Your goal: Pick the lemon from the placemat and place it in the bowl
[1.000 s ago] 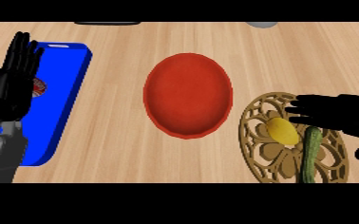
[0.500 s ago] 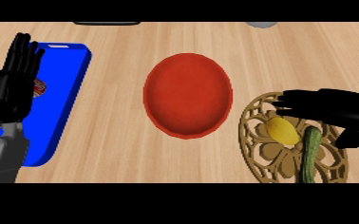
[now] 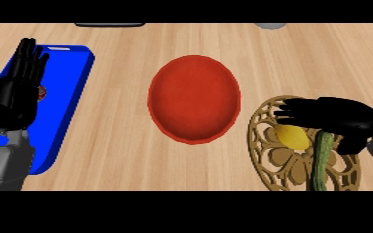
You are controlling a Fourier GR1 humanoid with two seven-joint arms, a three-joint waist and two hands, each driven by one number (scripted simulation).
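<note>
My right hand [image 3: 331,118] has moved left, fingers held out straight over the lemon [image 3: 292,136] at lower right, ready to grasp.

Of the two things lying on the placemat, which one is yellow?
The lemon, the rounded one at the left of the placemat, just under the right hand. The other, a long thin vegetable, is green.
</note>
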